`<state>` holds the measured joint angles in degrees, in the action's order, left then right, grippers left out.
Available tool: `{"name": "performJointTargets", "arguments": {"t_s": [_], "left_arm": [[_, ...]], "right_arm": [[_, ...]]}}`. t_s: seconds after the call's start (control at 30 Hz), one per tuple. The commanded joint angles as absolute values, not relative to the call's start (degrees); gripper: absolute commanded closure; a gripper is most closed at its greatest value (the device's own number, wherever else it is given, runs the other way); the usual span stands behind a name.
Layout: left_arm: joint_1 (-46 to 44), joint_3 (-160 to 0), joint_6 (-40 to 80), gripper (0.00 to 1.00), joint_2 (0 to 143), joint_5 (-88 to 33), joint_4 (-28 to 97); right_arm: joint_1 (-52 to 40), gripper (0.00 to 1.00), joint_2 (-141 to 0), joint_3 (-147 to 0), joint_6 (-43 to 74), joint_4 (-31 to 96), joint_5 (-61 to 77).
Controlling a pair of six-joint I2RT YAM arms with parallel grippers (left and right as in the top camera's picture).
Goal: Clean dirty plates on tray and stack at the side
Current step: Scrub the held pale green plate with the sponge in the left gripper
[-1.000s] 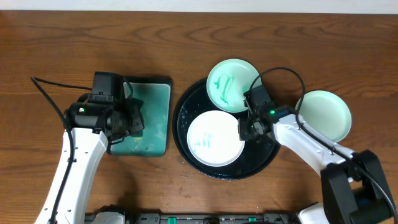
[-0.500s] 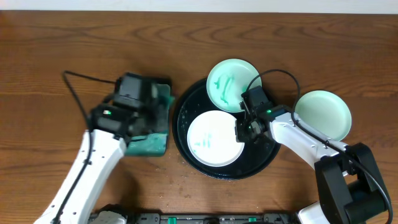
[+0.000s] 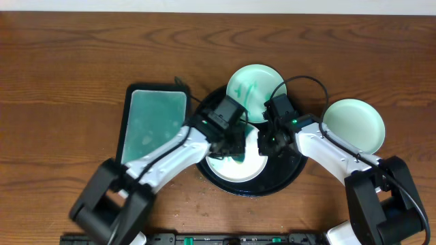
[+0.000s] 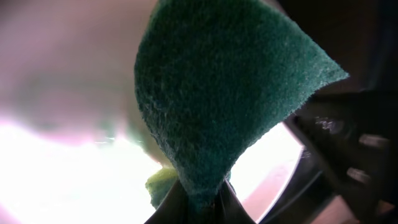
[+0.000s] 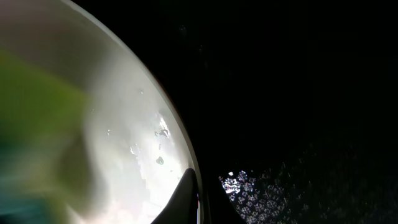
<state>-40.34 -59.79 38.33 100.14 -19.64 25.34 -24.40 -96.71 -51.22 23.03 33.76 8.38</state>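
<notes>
The round black tray [image 3: 293, 178] holds a white plate [image 3: 235, 170] at its front and a mint-green plate [image 3: 251, 88] with green smears at its back. A second mint-green plate [image 3: 355, 124] lies on the table to the right of the tray. My left gripper [image 3: 231, 151] is shut on a green sponge [image 4: 224, 93] and holds it over the white plate [image 4: 56, 180]. My right gripper [image 3: 267, 144] is shut on the white plate's right rim [image 5: 180, 143], with the wet black tray [image 5: 298, 124] beside it.
A rectangular black-rimmed tray with a teal pad [image 3: 155, 122] lies left of the round tray. Wooden table surface surrounds everything. The right arm's cable loops over the back mint-green plate.
My left gripper lifted the green sponge off the teal pad and carried it right, onto the white plate. My right gripper stayed on the plate's rim.
</notes>
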Motion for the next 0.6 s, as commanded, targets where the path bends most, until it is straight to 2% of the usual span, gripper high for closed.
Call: {"name": "performJointTargets", "arguments": {"t_s": [0.0,0.3,0.57], "left_arm": [[-40.1,-59.1,41.5,0.93,104.2,-22.2,25.6],[-36.5,-59.7,42.4,0.93,106.1,1.2,37.6],[-33.2,-63.1,39.5,0.93,106.1,10.6,44.8]], "right_arm": [[-25.0,0.99,-97.8,-50.9,23.7,35.0,7.8],[-25.0,0.99,-97.8,-50.9,23.7,35.1,7.7],[-25.0,0.99,-97.8,-50.9,23.7,35.1,7.6]]}}
